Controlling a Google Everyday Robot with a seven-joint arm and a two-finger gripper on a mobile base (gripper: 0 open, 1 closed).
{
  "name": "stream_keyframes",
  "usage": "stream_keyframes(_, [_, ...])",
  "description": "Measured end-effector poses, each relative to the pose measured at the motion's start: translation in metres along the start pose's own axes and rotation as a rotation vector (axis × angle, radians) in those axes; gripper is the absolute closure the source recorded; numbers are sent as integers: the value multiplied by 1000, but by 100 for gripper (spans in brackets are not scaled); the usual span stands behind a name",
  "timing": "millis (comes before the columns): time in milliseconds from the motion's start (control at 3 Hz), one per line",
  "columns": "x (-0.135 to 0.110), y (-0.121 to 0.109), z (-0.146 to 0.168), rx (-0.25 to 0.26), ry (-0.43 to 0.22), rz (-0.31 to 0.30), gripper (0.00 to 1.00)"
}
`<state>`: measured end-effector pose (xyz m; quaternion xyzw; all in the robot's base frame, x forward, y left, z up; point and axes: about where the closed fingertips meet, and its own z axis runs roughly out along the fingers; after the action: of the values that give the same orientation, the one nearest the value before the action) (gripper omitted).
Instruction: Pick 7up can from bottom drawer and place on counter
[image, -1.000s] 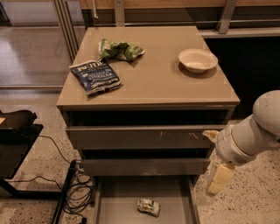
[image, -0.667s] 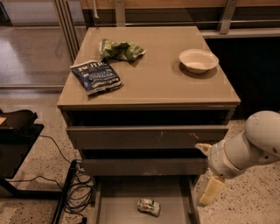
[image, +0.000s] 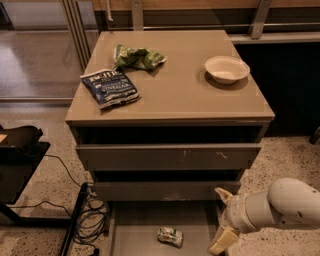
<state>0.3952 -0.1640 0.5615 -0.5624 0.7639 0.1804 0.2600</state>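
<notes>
The 7up can (image: 170, 236), small, dented, whitish with green marks, lies on its side on the grey floor of the open bottom drawer (image: 137, 235). My gripper (image: 222, 220) hangs at the drawer's right edge, right of the can and apart from it, with nothing in it. One cream finger points down at the bottom and the other pokes up-left, so the fingers (image: 223, 239) stand spread open. The tan counter (image: 175, 90) tops the cabinet above.
On the counter lie a wrinkly green chip bag (image: 138, 56), a dark blue chip bag (image: 110, 87) and a white bowl (image: 226, 68). Two upper drawers (image: 167, 156) stick out slightly. Black cables (image: 90, 215) and a dark stand (image: 17, 160) sit at the left.
My arm and gripper have moved down and left, from beside the middle drawers to the right edge of the bottom drawer. The can has not moved.
</notes>
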Motion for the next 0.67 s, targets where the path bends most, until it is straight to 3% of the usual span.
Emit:
stream_keyframes(333, [31, 7, 56, -18, 13, 75, 0])
stream_keyframes(667, [31, 7, 56, -18, 13, 75, 0])
